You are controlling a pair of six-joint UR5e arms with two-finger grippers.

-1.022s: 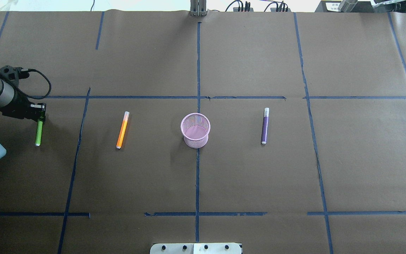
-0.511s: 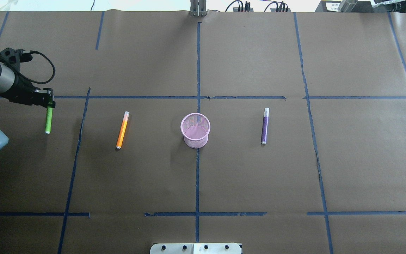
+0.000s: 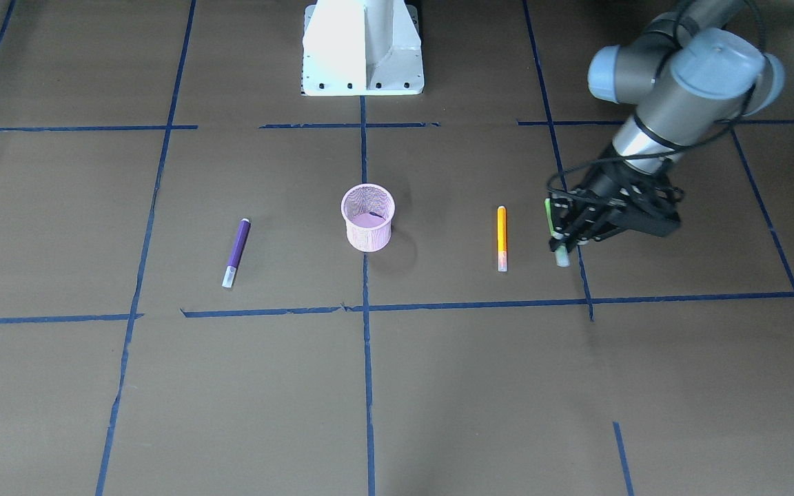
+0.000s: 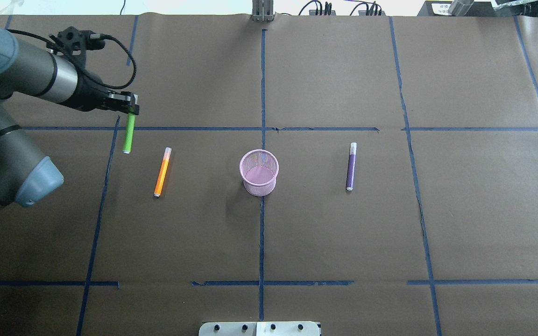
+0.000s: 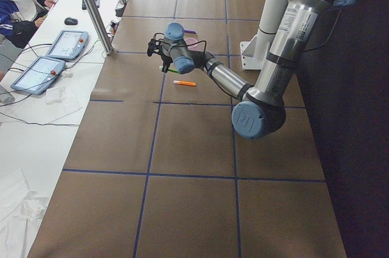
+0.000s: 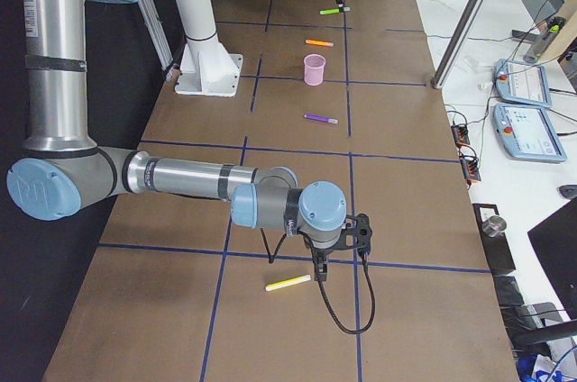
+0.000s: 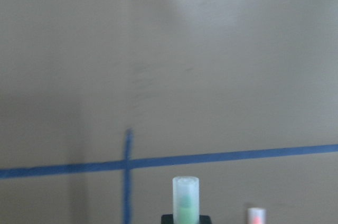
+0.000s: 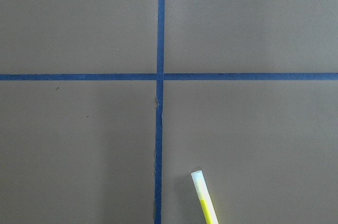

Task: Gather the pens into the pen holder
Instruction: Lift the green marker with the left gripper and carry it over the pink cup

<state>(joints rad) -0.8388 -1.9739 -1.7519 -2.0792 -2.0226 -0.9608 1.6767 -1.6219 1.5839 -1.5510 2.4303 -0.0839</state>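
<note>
The pink mesh pen holder (image 4: 259, 186) (image 3: 368, 238) stands upright at the table's middle. My left gripper (image 4: 131, 110) (image 3: 560, 231) is shut on the bright green pen (image 4: 128, 137) (image 3: 548, 210), held above the table to the left of the holder. Its pale cap (image 7: 186, 195) shows in the left wrist view. The orange pen (image 4: 161, 171) (image 3: 502, 234) lies between that gripper and the holder. The purple pen (image 4: 351, 166) (image 3: 236, 249) lies on the holder's other side. My right gripper (image 6: 322, 267) hangs beside the yellow-green pen (image 6: 288, 283) (image 8: 206, 203); I cannot tell whether it is open or shut.
Brown paper with a blue tape grid (image 4: 262, 93) covers the table. The white robot base (image 3: 362, 48) stands at the table's robot side. A metal post (image 5: 91, 8) and a desk with tablets (image 5: 65, 44) and a seated person (image 5: 18, 2) lie beyond the far edge.
My left arm has carried the green pen up and to the right, toward the orange pen and the holder. The other pens and the holder have not moved.
</note>
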